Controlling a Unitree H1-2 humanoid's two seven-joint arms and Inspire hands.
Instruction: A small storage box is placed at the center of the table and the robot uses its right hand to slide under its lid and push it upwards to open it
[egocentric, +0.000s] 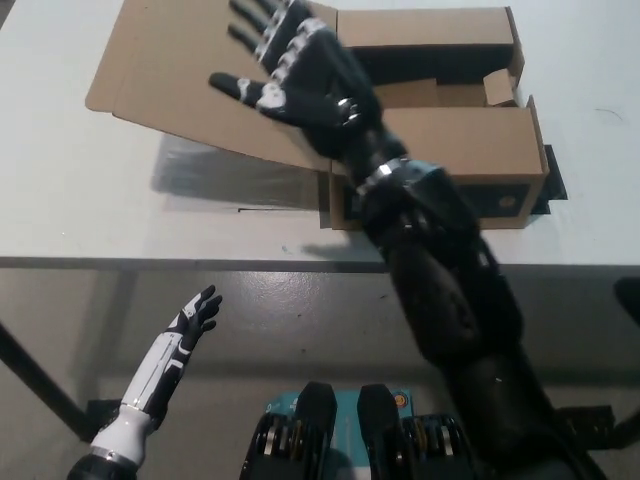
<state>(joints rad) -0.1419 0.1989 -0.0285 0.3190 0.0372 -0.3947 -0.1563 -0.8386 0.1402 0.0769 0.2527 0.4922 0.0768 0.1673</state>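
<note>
Brown cardboard storage box (470, 150) lying at upper centre-right of the frame on the white table (80, 210), its broad flat lid (190, 80) raised toward upper left. Black right hand (295, 65), fingers spread wide and empty, overlaps the lid. White left hand (190, 325), open, hangs at lower left.

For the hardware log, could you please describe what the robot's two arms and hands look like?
The right hand is black with pale patches on its fingers, on a thick black segmented arm with a silvery wrist ring. The left hand has dark fingers, on a slim white forearm with black trim.
</note>
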